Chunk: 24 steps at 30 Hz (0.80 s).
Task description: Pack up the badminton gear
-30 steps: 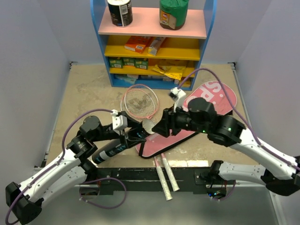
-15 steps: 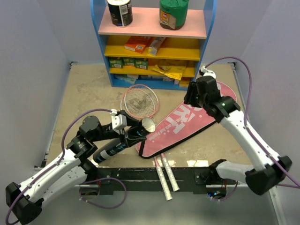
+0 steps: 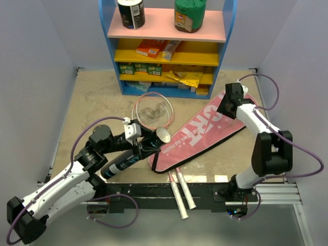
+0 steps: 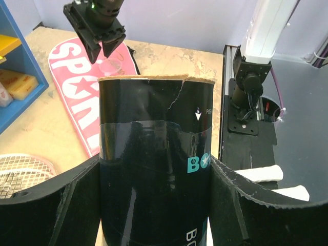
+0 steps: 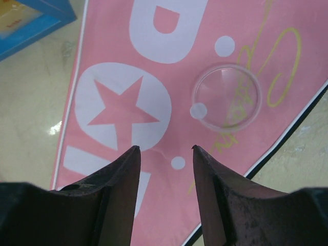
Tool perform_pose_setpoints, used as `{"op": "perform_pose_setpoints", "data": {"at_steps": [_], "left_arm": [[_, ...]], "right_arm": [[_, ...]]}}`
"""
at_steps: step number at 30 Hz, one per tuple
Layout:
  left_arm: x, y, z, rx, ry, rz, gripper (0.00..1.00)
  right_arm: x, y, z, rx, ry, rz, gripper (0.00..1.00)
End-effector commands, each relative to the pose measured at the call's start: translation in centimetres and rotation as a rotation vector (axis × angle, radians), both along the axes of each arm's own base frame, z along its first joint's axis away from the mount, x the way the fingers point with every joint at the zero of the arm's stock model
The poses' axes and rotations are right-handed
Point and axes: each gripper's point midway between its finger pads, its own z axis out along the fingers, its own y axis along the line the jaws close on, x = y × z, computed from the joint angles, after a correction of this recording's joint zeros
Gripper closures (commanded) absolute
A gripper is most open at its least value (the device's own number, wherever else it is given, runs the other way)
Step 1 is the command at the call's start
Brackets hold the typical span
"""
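My left gripper (image 3: 144, 148) is shut on the long black tube (image 3: 128, 159) and holds it slanted, its open mouth (image 3: 163, 135) towards the pink bag (image 3: 200, 134). In the left wrist view the tube (image 4: 154, 169) fills the space between the pads. My right gripper (image 3: 228, 105) is open and empty, low over the bag's wide end. In the right wrist view it (image 5: 165, 148) hangs just above the bag (image 5: 118, 107), next to a clear round lid (image 5: 227, 97) lying on it. A pink racket head (image 3: 152, 111) lies behind the tube. Two white handles (image 3: 180, 192) stick out from under the bag's narrow end. No shuttlecock shows.
The blue-yellow shelf unit (image 3: 169, 51) stands at the back with small boxes, packets and two cans on top. Grey walls close in left and right. The black base rail (image 3: 154, 192) runs along the near edge.
My right gripper has left the tube's mouth and swung back and right to the bag's wide end. The left gripper and tube have hardly moved.
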Motion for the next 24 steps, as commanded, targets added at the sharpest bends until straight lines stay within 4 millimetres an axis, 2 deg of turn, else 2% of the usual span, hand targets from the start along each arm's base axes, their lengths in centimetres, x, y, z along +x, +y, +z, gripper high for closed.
{"op": "perform_pose_setpoints", "data": {"at_steps": [1,9,16,24], "left_arm": [[0.5,0.1,1.7,-0.014,-0.055,0.017,1.00],[0.6,0.2,1.8,-0.010,-0.058,0.025,1.00],[0.7,0.2,1.7,-0.007,-0.060,0.029,1.00],[0.9,0.2,1.5,0.003,-0.055,0.032,1.00]], "right_arm": [[2.4,-1.3,-0.2,-0.045,-0.033,-0.054,0.52],[3.9,-4.1,-2.5,-0.105,0.021,-0.113,0.53],[4.2,-4.3,-4.6,-0.111,0.063,-0.112,0.54],[4.1,-4.1,-5.7,-0.098,0.084,-0.104,0.59]]}}
